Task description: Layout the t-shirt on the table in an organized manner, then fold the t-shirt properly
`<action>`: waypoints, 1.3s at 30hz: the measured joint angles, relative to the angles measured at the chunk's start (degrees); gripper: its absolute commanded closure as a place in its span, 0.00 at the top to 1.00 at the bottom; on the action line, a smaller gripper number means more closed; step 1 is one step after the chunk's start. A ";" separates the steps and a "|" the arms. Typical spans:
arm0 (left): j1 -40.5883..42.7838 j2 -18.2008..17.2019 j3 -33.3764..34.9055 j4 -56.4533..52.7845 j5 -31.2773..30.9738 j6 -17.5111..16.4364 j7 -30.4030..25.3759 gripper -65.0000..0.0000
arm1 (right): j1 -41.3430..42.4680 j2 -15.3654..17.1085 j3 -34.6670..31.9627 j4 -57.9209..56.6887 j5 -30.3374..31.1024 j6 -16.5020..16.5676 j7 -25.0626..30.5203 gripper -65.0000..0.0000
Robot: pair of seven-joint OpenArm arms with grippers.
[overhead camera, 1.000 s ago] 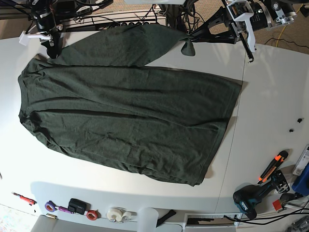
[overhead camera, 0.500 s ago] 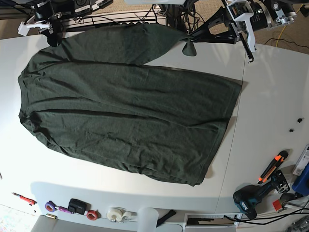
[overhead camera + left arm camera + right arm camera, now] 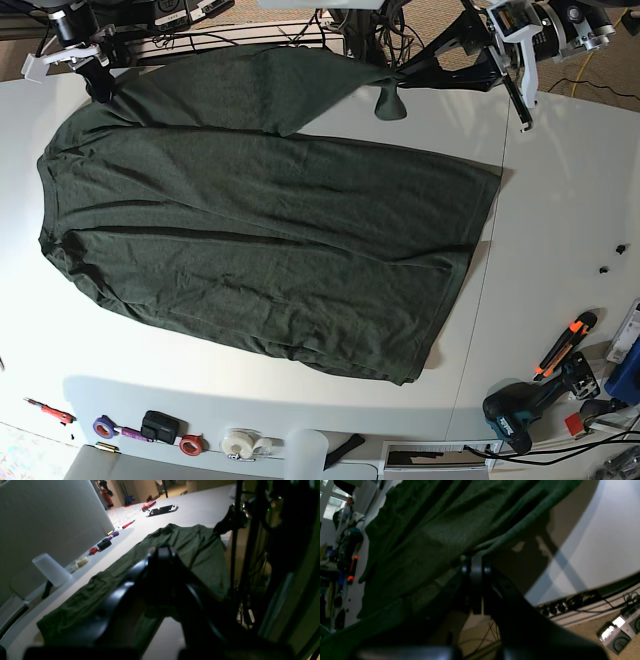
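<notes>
The t-shirt [image 3: 270, 230] is spread over the table [image 3: 560, 200]. Its long axis runs from the table's far-left corner down toward the near-right edge. One end of the shirt lies by the table's left edge, the other near the dark seam [image 3: 490, 260].

The far edge of the shirt is lifted off the table at two points. The right gripper [image 3: 98, 82] is clamped on the corner by the table's far-left corner; in the right wrist view the jaws are seen shut on a fold of cloth [image 3: 473, 562]. The left gripper [image 3: 388, 92] is closed narrow on a bunched tip of fabric at the table's far edge, near the middle. In the left wrist view the pinch itself is hidden by the dark gripper body [image 3: 161, 555], but cloth is seen gathered at its tip in the base view.

Key relation: both grippers sit on the far side, and the whole body of the shirt lies from them toward the table's near edge. The strip between the two grips is stretched roughly parallel to the far edge.

Judgement: layout phase, folding not begun. Wrinkles remain near the table's near edge. The next pull would likely be made away from the body of the shirt. Uneven tension could skew the axis further.
</notes>
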 measured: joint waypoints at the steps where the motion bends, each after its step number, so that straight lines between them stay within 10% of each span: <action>1: 0.00 0.00 0.00 0.00 -0.02 0.00 -0.02 0.00 | -0.17 0.00 -0.02 0.44 0.02 0.00 -0.15 0.00; 32: 0.90 0.07 0.00 -0.02 -6.54 0.00 -0.04 0.00 | -3.93 -0.13 9.79 9.14 2.60 0.24 -5.55 0.00; 39: 0.72 0.31 2.62 5.05 -4.70 0.22 -13.35 0.00 | -2.82 -0.15 9.79 9.14 2.54 0.24 -5.31 0.00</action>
